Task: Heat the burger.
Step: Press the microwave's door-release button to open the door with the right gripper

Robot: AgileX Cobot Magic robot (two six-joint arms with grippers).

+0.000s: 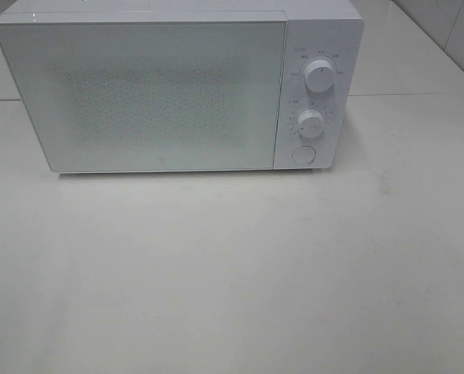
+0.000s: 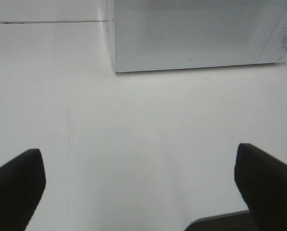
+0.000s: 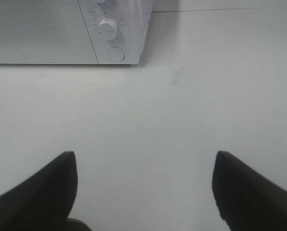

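Observation:
The burger is out of view in every frame. A white microwave [image 1: 177, 86] stands at the back of the white table [image 1: 232, 273] with its door shut; its two dials [image 1: 319, 75] and a round button [image 1: 303, 154] sit on the right panel. My left gripper [image 2: 138, 187] hangs open over bare table in front of the microwave's [image 2: 196, 33] left end, nothing between its black fingers [image 2: 16, 185]. My right gripper [image 3: 143, 185] is open too, empty, hovering before the microwave's [image 3: 61, 31] right end well short of its dials. Neither arm shows in the exterior high view.
A seam in the tabletop [image 1: 419, 95] runs behind the microwave. A tiled wall [image 1: 450, 31] rises at the back right. In the left wrist view the table's near edge [image 2: 215, 219] shows between the fingers.

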